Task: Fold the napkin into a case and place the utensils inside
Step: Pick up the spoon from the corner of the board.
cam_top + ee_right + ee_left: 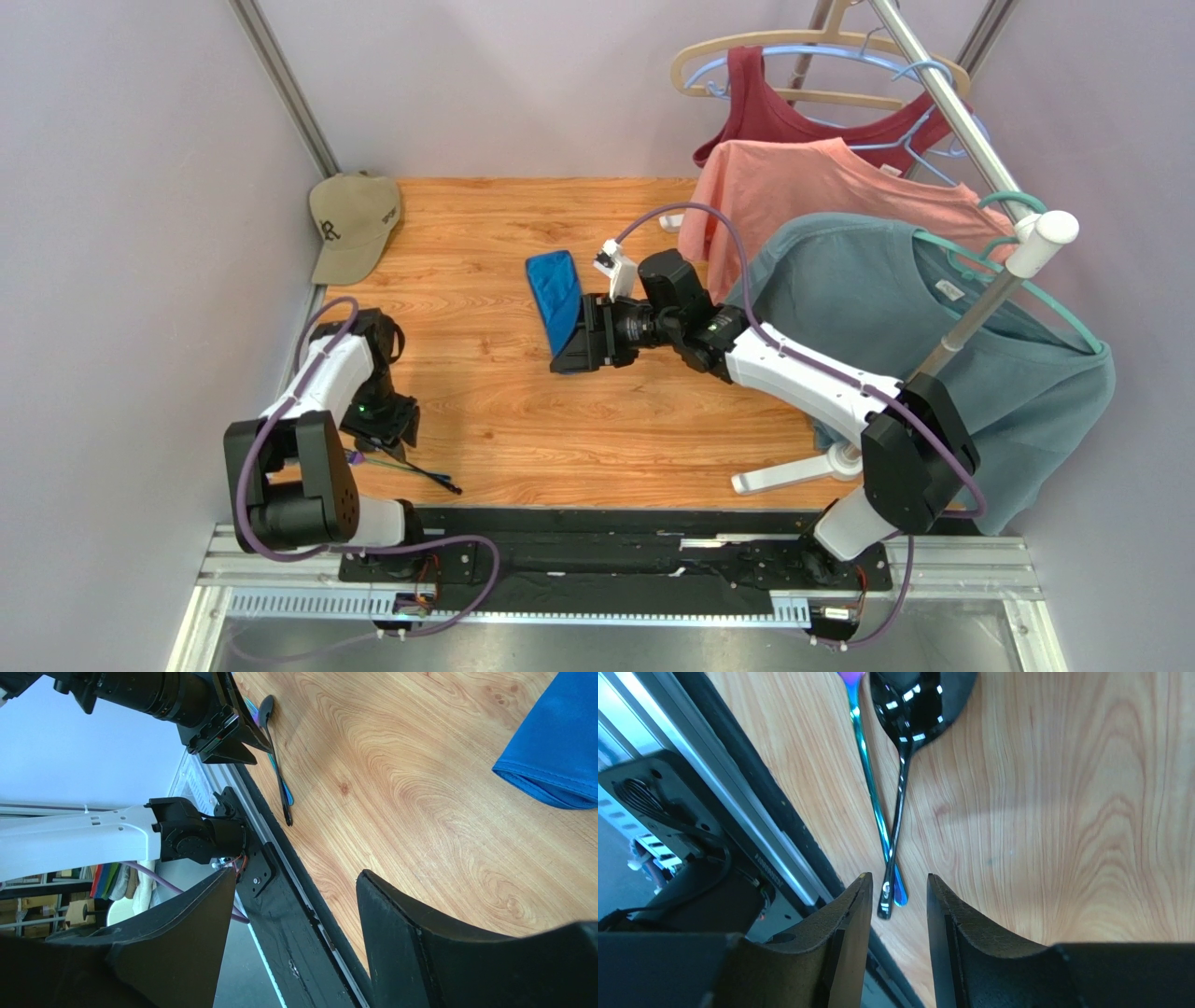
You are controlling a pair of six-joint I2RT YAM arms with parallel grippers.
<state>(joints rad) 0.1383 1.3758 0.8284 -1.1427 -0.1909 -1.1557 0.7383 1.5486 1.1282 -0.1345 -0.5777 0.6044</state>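
Crossed utensils lie at near tabletop edge; left pincer released, straddling handle ends. Folded napkin mid-tabletop; right pincer released near it. Risk: closing catches one thin handle only, or nudges both off edge.

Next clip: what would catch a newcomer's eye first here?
The bright blue folded napkin mid-table, with the right gripper open right beside it. Near the front-left edge, the left gripper hovers open over two shiny, crossed utensils. Shirts hang at the right.
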